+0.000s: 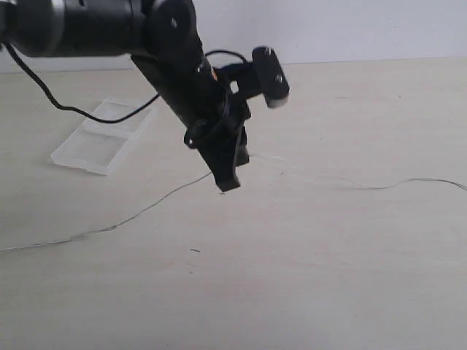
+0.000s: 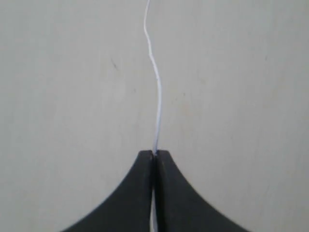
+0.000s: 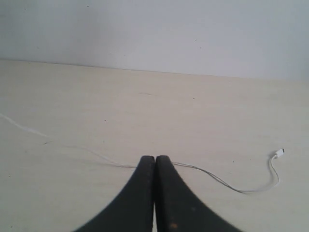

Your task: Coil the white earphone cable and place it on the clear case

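Note:
The white earphone cable [image 1: 131, 216] lies stretched across the pale table, from the left edge, up to the middle and on to the right edge. My left gripper [image 1: 228, 186] points down over the table's middle, shut on the cable. In the left wrist view the thin cable [image 2: 157, 87] runs straight out from between the closed tips of the left gripper [image 2: 155, 153]. The clear case [image 1: 102, 138] lies flat at the back left, apart from the gripper. My right gripper [image 3: 155, 157] is shut; the cable [image 3: 217, 178] lies on the table beyond its tips and ends in a small white piece [image 3: 280, 153].
A black robot wire [image 1: 58, 102] hangs from the left arm above the case. A white wall [image 1: 350, 29] stands behind the table's far edge. The right gripper does not show in the exterior view.

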`<action>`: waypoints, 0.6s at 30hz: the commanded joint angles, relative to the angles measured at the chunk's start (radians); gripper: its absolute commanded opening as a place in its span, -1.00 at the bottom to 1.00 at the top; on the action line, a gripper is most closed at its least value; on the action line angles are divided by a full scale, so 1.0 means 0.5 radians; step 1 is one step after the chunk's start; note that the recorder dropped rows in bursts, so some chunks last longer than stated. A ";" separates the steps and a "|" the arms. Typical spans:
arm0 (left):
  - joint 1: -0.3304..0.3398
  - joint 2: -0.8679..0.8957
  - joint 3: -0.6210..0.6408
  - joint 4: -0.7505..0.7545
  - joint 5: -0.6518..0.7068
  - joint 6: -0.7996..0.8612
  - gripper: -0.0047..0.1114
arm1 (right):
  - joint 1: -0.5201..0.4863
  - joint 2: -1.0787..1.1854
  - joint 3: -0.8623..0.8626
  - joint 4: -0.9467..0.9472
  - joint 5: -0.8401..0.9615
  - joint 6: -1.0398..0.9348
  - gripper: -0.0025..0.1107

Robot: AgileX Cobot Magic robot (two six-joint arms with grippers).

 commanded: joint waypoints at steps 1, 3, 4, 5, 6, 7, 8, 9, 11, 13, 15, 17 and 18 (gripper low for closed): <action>0.006 -0.329 -0.001 -0.296 -0.093 -0.033 -0.92 | -0.010 -0.011 0.009 0.000 -0.017 -0.005 -0.96; 0.006 -0.460 -0.001 -0.378 -0.138 -0.033 -0.92 | -0.010 -0.011 0.009 0.000 -0.017 -0.005 -0.96; 0.006 -0.525 -0.001 -0.404 -0.163 -0.037 -0.92 | -0.010 -0.011 0.009 0.000 -0.017 -0.005 -0.96; 0.006 -0.589 -0.001 -0.438 -0.185 -0.037 -0.92 | -0.010 -0.011 0.009 0.000 -0.017 -0.005 -0.96; 0.006 -0.638 -0.001 -0.480 -0.195 -0.037 -0.92 | -0.010 -0.011 0.009 0.000 -0.017 -0.005 -0.96; 0.006 -0.694 -0.015 -0.503 -0.195 -0.033 -0.92 | -0.010 -0.011 0.009 0.000 -0.017 -0.005 -0.96; 0.006 -0.749 -0.031 -0.521 -0.176 -0.037 -0.92 | -0.010 -0.011 0.009 0.000 -0.017 -0.005 -0.96; 0.006 -0.792 -0.046 -0.538 -0.166 -0.037 -0.92 | -0.010 -0.011 0.009 0.000 -0.017 -0.005 -0.96; 0.006 -0.889 -0.082 -0.565 -0.151 -0.085 -0.92 | -0.010 -0.011 0.009 0.000 -0.017 -0.005 -0.96; 0.006 -0.974 -0.121 -0.570 -0.160 -0.147 -0.92 | -0.010 -0.011 0.009 0.000 -0.017 -0.005 -0.96; 0.006 -1.037 -0.161 -0.570 -0.170 -0.203 -0.92 | -0.010 -0.011 0.009 0.000 -0.017 -0.005 -0.96; 0.006 -1.091 -0.211 -0.570 -0.178 -0.260 -0.92 | -0.010 -0.011 0.009 0.000 -0.017 -0.005 -0.96; 0.006 -1.108 -0.241 -0.570 -0.178 -0.271 -0.92 | -0.010 -0.011 0.009 0.000 -0.017 -0.005 -0.96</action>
